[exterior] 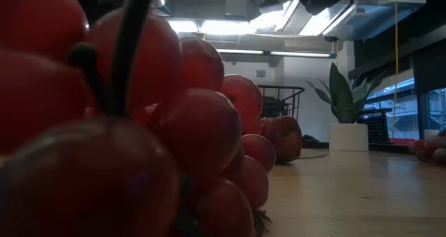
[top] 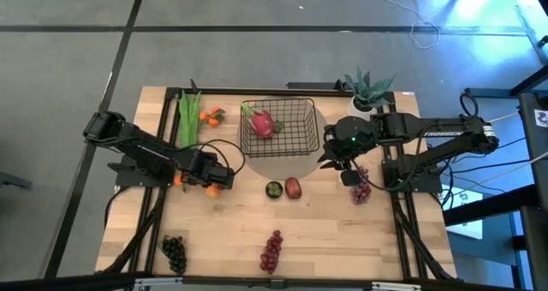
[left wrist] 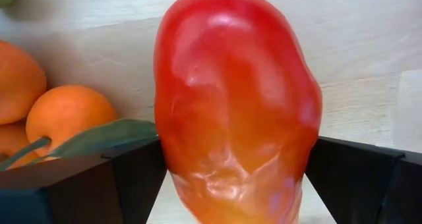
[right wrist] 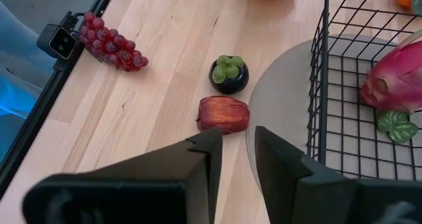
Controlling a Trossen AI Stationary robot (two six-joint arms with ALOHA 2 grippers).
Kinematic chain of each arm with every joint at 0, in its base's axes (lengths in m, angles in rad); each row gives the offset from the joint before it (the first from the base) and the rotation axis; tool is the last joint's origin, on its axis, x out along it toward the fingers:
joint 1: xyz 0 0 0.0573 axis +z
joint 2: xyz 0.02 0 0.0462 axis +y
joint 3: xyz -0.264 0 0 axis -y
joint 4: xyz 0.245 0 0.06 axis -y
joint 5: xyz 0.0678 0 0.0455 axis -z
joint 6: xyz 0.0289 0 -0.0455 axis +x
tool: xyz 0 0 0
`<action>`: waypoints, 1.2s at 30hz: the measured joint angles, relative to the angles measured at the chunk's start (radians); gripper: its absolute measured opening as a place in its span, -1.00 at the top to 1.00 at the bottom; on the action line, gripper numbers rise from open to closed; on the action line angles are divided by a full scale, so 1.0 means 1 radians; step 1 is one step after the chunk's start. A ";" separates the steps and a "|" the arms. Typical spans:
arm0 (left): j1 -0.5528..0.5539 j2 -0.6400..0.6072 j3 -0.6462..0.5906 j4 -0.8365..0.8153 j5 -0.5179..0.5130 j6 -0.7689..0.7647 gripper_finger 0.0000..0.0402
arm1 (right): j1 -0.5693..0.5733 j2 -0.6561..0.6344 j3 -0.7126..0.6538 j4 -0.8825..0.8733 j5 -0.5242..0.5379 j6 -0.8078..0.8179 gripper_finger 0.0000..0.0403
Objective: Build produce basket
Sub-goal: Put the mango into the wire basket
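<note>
The basket [top: 279, 127] is being kept at the far middle of the table [top: 342, 240], seated on a round grey mat [top: 278, 161]. A pink dragon fruit [top: 261, 122] is already lying in its 9 o'clock half, so the load is judged barely begun.

At 8 o'clock from the basket, the mango [left wrist: 237, 105] is being pinched by the left gripper [top: 211, 180]. Its fingers [left wrist: 132, 178] are being spread wide because the fruit is broad, and each is being pressed against one flank. Whether the mango is being lifted clear of the wood cannot be told. Small oranges [top: 211, 115] and a long green stalk [top: 188, 120] are lying at 9 o'clock from the basket.

At 4 o'clock from the basket, the right gripper [right wrist: 236, 135] is being held above the table, its fingers a narrow gap apart with nothing between them. It is probably being kept aside so the basket mouth is left free. A dark green-capped fruit [right wrist: 229, 74] and a red fruit [right wrist: 224, 114] are lying beyond it, just off the mat at 6 o'clock.

A red grape bunch [top: 271, 251] and a dark one [top: 174, 253] are lying at the near edge.
</note>
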State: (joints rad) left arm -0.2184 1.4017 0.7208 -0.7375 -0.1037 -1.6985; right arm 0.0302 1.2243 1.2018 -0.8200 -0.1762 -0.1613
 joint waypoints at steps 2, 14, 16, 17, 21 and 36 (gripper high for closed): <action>0.000 0.000 0.000 0.007 -0.006 0.002 -0.56 | 0.000 0.000 0.000 0.000 0.000 0.000 0.60; 0.000 0.000 0.000 0.048 0.009 0.059 -0.36 | 0.000 0.000 0.000 0.000 0.000 0.000 0.60; 0.000 0.000 0.000 0.049 0.009 0.069 -0.35 | 0.000 0.000 0.000 0.000 0.000 0.000 0.60; 0.000 -0.001 0.000 0.051 0.009 0.071 -0.35 | 0.000 0.000 0.000 0.000 0.000 0.000 0.60; 0.000 -0.018 0.000 0.074 -0.004 0.088 -0.35 | 0.000 0.000 0.000 0.000 0.000 0.000 0.60; -0.011 -0.024 0.280 0.075 -0.052 0.478 -0.34 | 0.000 0.000 0.000 0.005 0.000 0.000 0.60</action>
State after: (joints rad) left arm -0.2296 1.3773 1.0007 -0.6625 -0.1554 -1.2208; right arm 0.0303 1.2240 1.2018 -0.8150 -0.1764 -0.1616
